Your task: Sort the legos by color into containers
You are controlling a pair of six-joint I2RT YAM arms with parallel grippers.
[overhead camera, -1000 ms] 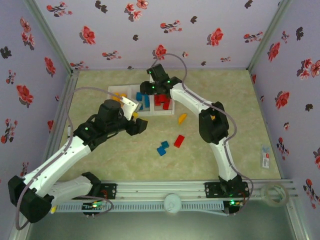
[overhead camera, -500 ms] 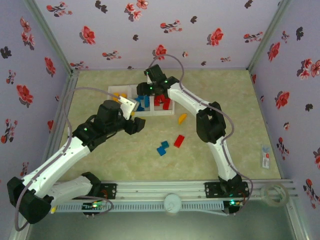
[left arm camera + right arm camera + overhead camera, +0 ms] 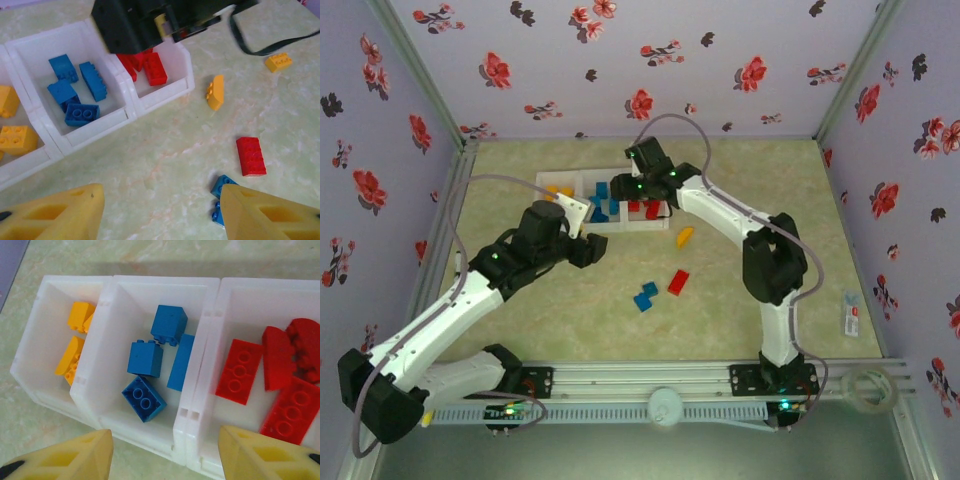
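Note:
The white containers (image 3: 578, 178) stand as one tray at the back of the table. Its compartments hold yellow legos (image 3: 75, 355) on the left, blue legos (image 3: 145, 359) in the middle and red legos (image 3: 240, 371) on the right. My right gripper (image 3: 638, 188) (image 3: 165, 445) hangs open and empty over the tray's near wall. My left gripper (image 3: 590, 248) (image 3: 162, 200) is open and empty above bare table, just in front of the tray. By its right finger lie two loose blue bricks (image 3: 224, 184) (image 3: 645, 296). A red brick (image 3: 251, 156) (image 3: 678, 282) and a yellow wedge (image 3: 215, 92) (image 3: 685, 236) lie beyond.
Another yellow brick (image 3: 278, 61) lies further right, past the right arm's black cable (image 3: 250, 47). A small white packet (image 3: 852, 315) rests near the right wall. Flowered walls close in the table on three sides.
My right gripper has opened wider and shifted slightly right over the tray, its elbow swinging right. The left arm has barely moved.

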